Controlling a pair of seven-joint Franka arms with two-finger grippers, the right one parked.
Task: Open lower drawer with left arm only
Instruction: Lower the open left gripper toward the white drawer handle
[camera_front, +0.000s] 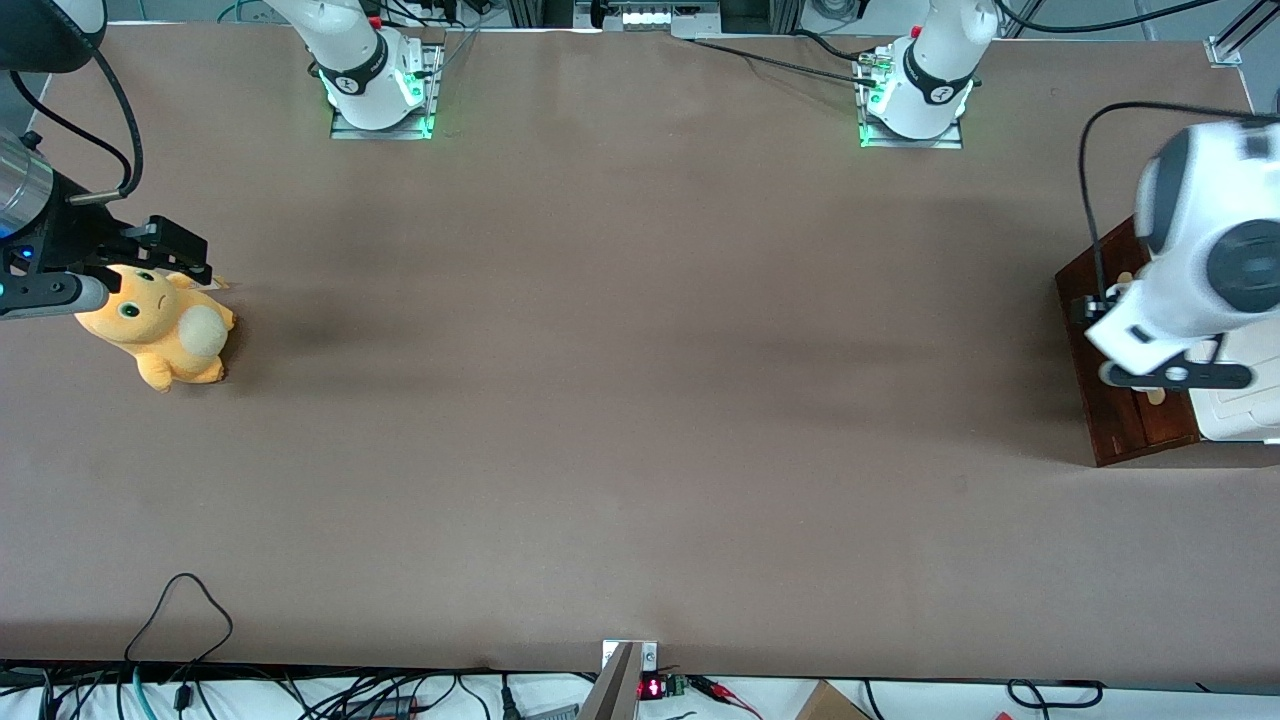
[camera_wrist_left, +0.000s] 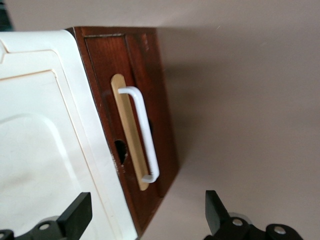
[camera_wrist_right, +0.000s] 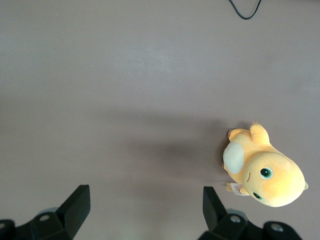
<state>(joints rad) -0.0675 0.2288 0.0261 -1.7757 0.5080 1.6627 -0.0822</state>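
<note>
Overhead, pincer (camera_wrist_left: 145, 217) spread wide, grasping nothing, above lower drawer (camera_wrist_left: 150, 125) front edge; bare table (camera_wrist_left: 250, 100) alongside.

A big brown table (camera_front: 620, 400) fills the room. Black wires (camera_front: 180, 640) hang along the edge nearest the front camera. Small green lights (camera_front: 428, 125) glow on it.

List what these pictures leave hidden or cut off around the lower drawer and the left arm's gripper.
- Lower drawer: front view, the left arm covers most of it; its inside is unseen.
- White loop handle: front view, hidden under the arm.
- White cabinet top: wrist view, cut by the frame edge.
- Gripper, open above the cabinet: wrist view, only the fingertips show.
</note>
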